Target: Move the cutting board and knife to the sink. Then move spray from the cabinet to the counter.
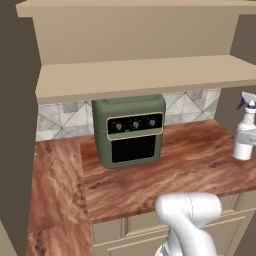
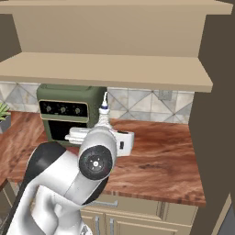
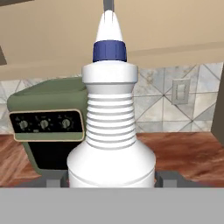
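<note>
White glossy arm (image 2: pixel 64 183), rounded tubular links, black band at one joint. Round dark-grey end cap (image 2: pixel 95 163) with small centre hub and ring of tiny screws. Boxy white hand (image 2: pixel 120 140) with dark slot; grey fingers (image 3: pixel 52 178).

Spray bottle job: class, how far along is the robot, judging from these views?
Done: the spray is off the cabinet shelf. In hand: the end effector grips it low over the counter. Left: set it down and let go. The board-and-knife step can't be judged here.

The arm (image 2: pixel 69 179) reaches forward, jaws closed around the spray bottle.
</note>
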### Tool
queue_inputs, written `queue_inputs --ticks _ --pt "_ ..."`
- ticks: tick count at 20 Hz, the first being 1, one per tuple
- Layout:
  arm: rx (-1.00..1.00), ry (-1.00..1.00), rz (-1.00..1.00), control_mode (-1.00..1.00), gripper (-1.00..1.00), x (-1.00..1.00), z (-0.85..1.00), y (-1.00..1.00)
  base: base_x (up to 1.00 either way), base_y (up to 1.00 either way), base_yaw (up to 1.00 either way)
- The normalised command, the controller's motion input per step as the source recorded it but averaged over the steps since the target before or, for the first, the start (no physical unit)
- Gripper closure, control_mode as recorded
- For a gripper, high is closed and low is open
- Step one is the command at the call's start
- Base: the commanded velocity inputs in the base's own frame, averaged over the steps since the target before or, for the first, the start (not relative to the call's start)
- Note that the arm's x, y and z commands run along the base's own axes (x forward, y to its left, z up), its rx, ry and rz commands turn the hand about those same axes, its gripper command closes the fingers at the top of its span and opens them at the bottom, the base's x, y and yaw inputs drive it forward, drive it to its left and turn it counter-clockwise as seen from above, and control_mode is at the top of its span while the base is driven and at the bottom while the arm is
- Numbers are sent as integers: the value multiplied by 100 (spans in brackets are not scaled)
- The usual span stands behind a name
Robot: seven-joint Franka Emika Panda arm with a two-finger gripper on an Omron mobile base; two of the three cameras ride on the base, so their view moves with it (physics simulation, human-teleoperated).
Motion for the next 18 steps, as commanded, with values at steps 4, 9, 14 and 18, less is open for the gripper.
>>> queue_inputs --ticks 4,9,14,18 --pt "0 -16 4 -100 100 42 -57 0 0 0 0" --pt "0 -15 3 -100 100 52 -61 0 0 0 0" --pt "0 -2 1 -100 100 61 -55 0 0 0 0" --pt "-1 6 0 -100 100 54 -22 0 0 0 0"
